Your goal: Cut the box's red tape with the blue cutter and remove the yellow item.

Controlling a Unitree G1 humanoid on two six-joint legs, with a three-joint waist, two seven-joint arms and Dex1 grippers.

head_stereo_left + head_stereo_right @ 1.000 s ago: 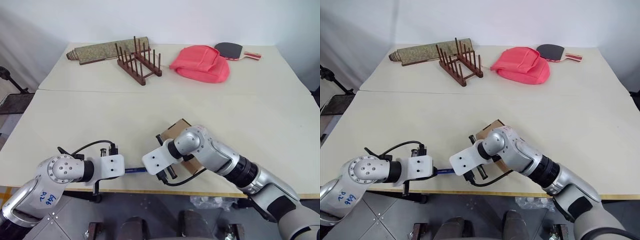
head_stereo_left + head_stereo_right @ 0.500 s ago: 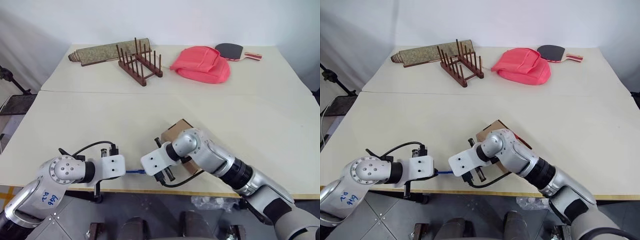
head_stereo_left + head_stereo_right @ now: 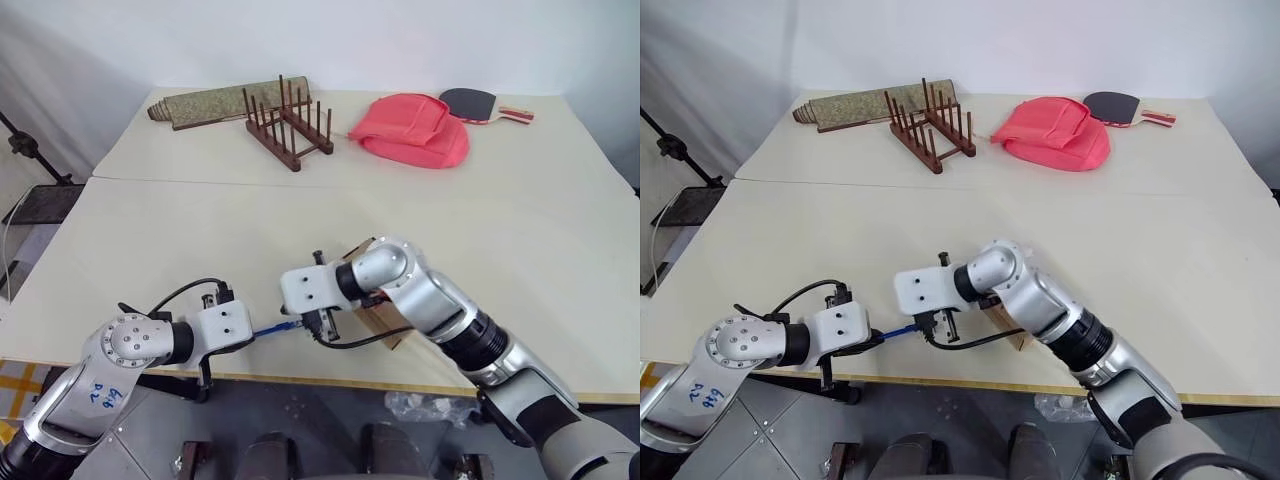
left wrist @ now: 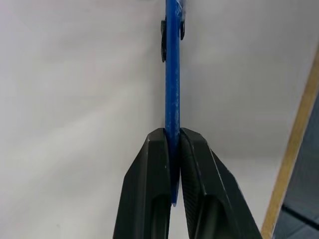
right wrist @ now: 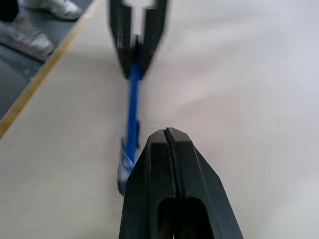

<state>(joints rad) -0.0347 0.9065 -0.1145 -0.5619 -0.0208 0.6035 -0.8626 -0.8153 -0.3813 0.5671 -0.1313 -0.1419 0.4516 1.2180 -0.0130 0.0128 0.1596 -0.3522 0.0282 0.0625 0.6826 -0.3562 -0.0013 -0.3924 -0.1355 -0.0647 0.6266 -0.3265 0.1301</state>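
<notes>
The blue cutter point(image 4: 172, 74) sits pinched between the two black fingers of the left gripper point(image 4: 172, 142), held by its rear end with the rest of it sticking out over the pale table point(image 3: 200, 230), near the table's front edge. The right gripper point(image 5: 167, 133) has its fingers pressed flat together on nothing, its tips just beside the cutter's free end. The box point(image 3: 385, 322) lies just behind the right wrist, mostly hidden by that arm; I cannot make out its red tape. Along the table's far edge are a wooden rack point(image 3: 288, 125), a pink bag point(image 3: 415, 130), a paddle point(image 3: 485, 103) and a rolled mat point(image 3: 215, 102).
</notes>
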